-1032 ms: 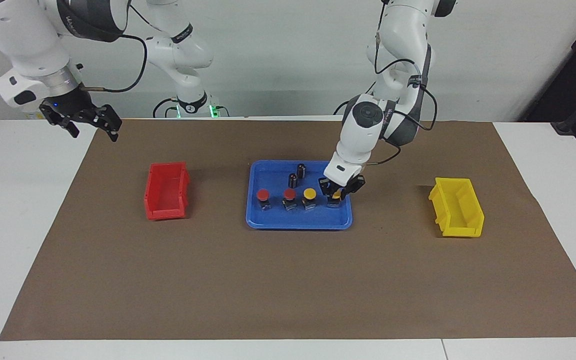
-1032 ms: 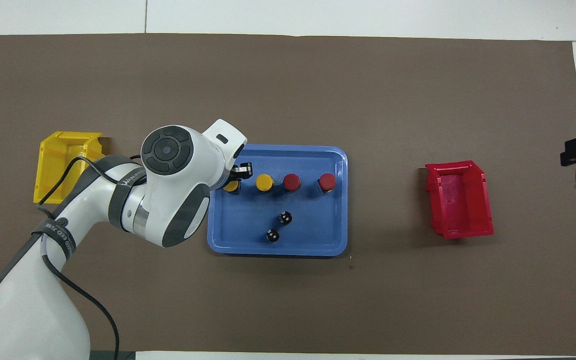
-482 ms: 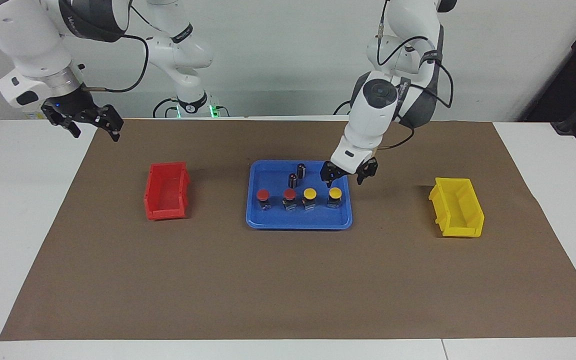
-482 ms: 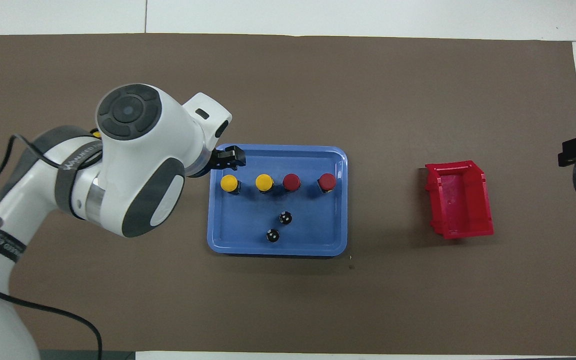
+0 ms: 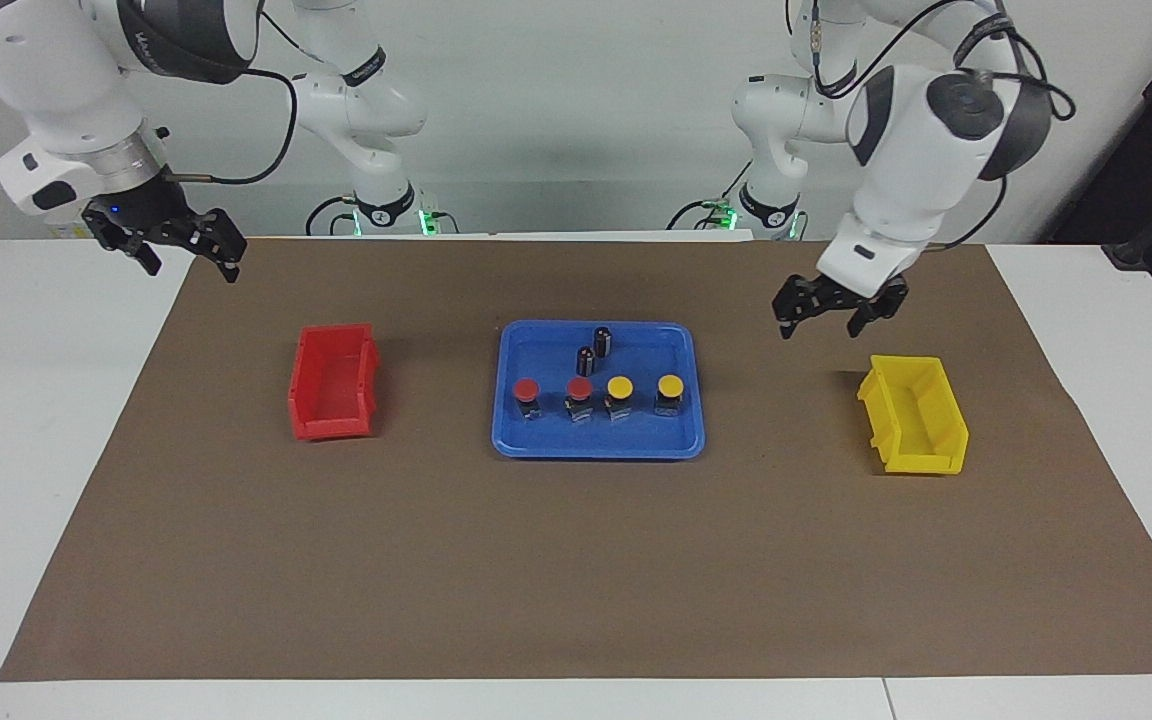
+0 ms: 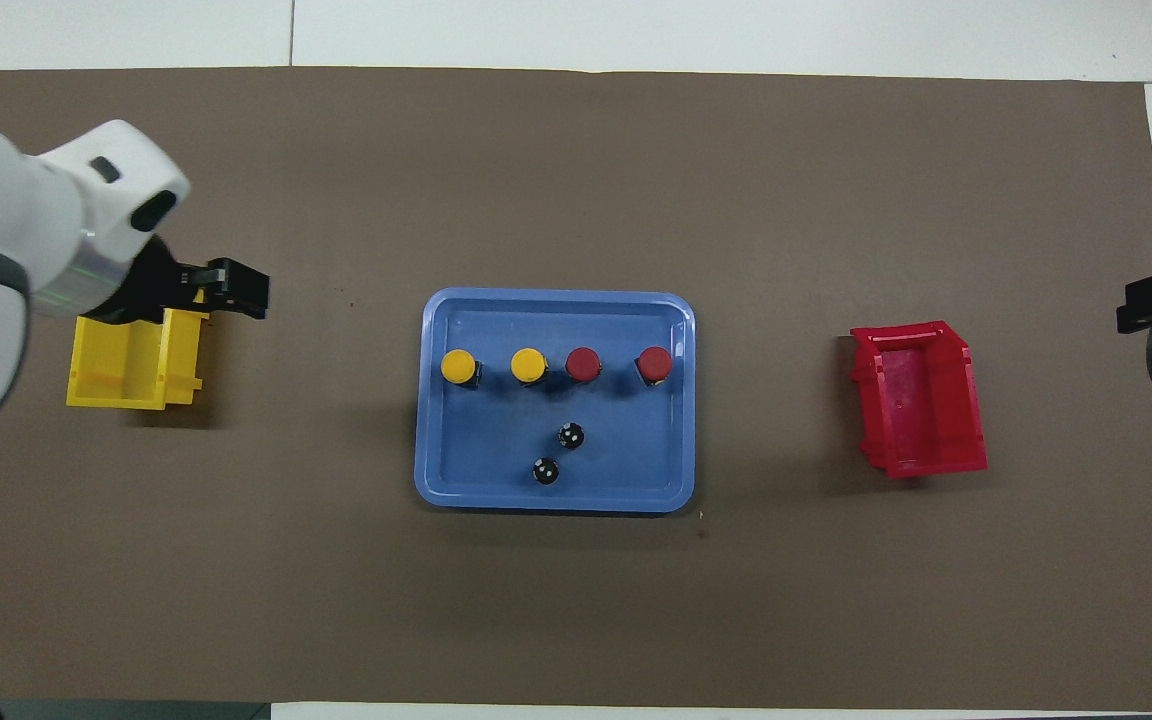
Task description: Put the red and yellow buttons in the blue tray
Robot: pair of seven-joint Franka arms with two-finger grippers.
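All four red and yellow buttons [image 5: 596,397] now stand in a row in the blue tray [image 5: 536,440], the task apparently complete. The left gripper [image 5: 833,310], a second ago around the end yellow button, has withdrawn empty, fingers apart, over the mat beside the yellow bin [image 5: 913,415]. The right gripper [image 5: 176,240] waits, fingers apart, over its own end of the table.

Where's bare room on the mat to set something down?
Bare brown mat lies farther from the robots than the blue tray, and between the tray and the red bin, also between it and the yellow bin. The tray is crowded: four buttons in a row, two dark cylinders nearer the robots.
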